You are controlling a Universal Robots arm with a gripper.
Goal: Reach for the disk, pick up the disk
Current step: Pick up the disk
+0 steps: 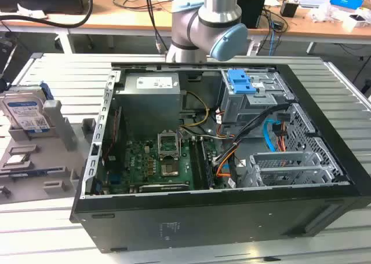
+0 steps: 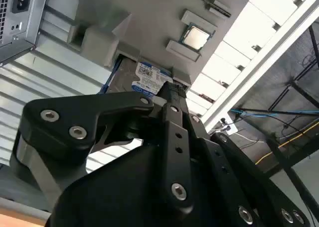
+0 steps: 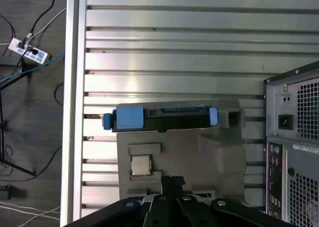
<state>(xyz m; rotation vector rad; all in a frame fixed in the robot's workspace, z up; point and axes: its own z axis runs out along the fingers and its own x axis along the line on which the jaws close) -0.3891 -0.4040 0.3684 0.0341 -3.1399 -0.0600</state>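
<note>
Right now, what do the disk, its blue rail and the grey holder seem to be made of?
The disk: likely metal, silver-grey sheen around a paper-like label. The blue rail: probably plastic, uniform matte colour. The grey holder: apparently matte plastic, blocky moulded shapes.

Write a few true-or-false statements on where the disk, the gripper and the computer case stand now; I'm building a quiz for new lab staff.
1. The disk stands in the grey holder, outside the computer case. True.
2. The gripper holds the disk. False: the disk sits in the holder, apart from the gripper.
3. A small square chip lies on the same holder. True.
4. The computer case is closed. False: its side is open and the motherboard shows.
</note>
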